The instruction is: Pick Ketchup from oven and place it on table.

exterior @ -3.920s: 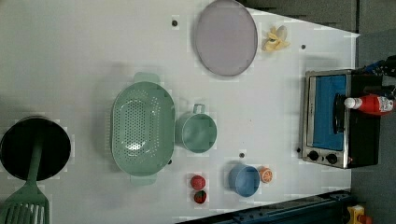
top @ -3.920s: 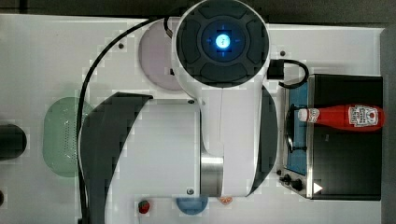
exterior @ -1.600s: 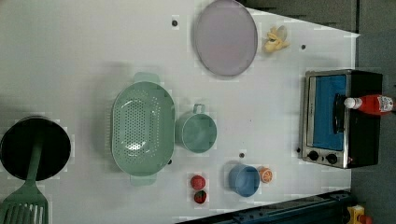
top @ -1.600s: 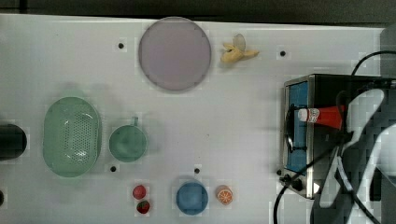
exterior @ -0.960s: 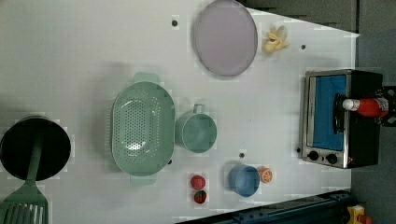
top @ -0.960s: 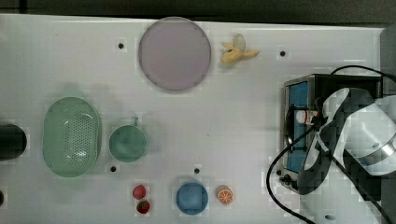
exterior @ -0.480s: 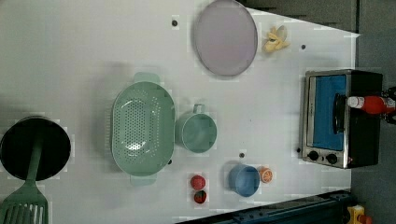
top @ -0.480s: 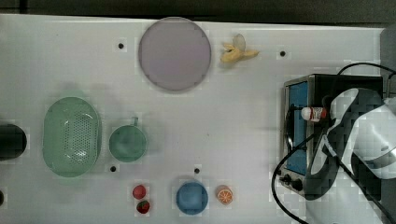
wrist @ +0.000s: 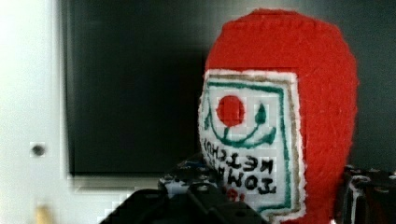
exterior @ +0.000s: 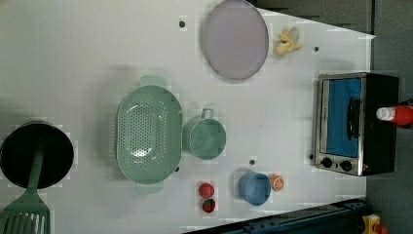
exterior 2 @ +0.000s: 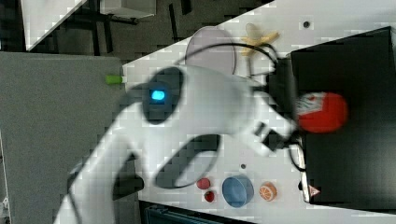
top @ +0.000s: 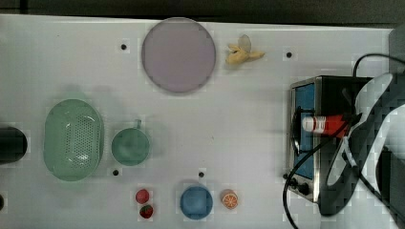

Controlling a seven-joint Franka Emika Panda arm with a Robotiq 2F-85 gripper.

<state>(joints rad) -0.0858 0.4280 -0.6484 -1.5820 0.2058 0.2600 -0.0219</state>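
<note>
Above the black-topped, silver-framed toaster oven (top: 329,143) the black claw (wrist: 275,196) clamps the slim red ketchup bottle (wrist: 280,116) — lift step. Next, by judgement: carry it to the white table (top: 239,119) — holding firm.

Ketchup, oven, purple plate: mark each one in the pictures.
ketchup (top: 323,125), top view, on its white label near the cap.
oven (exterior: 343,118), left view, on its blue glass door.
purple plate (top: 178,55), top view, on its bare centre.

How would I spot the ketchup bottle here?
Find the toaster oven at the top view's right end of the white table. Held above its black top is the ketchup. Unlike the small strawberries by the blue bowl, it is long, white-capped and labelled.
</note>
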